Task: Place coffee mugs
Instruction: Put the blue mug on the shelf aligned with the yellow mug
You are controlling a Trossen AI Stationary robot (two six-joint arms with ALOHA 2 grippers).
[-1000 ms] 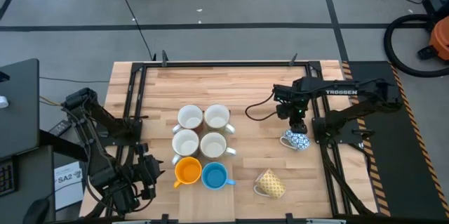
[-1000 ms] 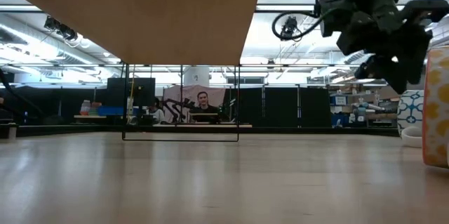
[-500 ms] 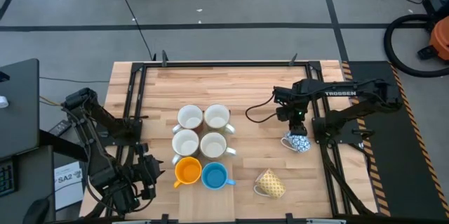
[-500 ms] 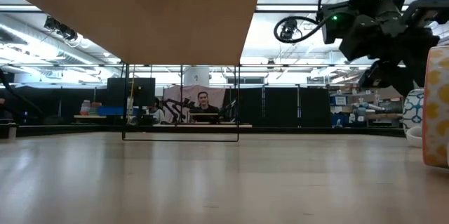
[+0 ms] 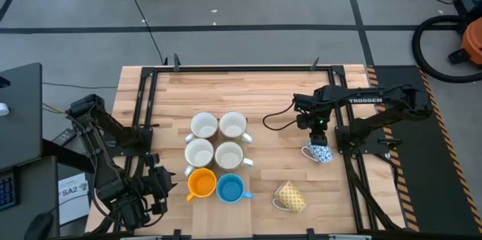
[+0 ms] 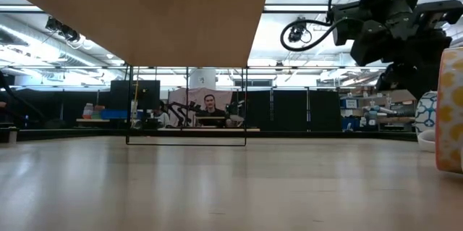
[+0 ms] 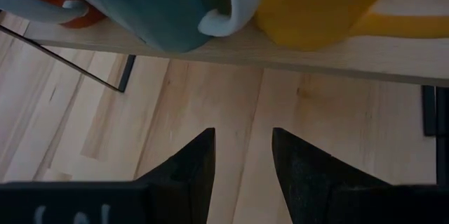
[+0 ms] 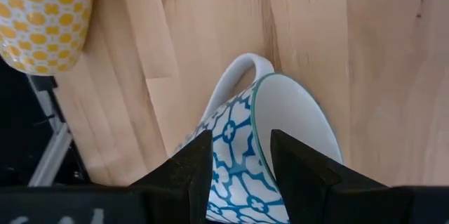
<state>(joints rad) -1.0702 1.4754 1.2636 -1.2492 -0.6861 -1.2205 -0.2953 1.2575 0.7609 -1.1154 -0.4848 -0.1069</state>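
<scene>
Right gripper (image 5: 319, 133) directly over blue-and-white patterned mug (image 5: 318, 151) lying on its side at table's right edge, fingers apart straddling its wall near the rim, not clamped; left gripper (image 7: 242, 155) parked far off, parted, empty.

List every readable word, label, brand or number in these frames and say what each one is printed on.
"TROSSEN": white lettering on the right arm, high view.
"SA2": on a white paper sheet at the table's left edge, beside the left arm; the smaller print under it is too small to read.
The coffee mugs carry patterns only, no text.
Nothing is readable in the low view or in either wrist view.
</scene>
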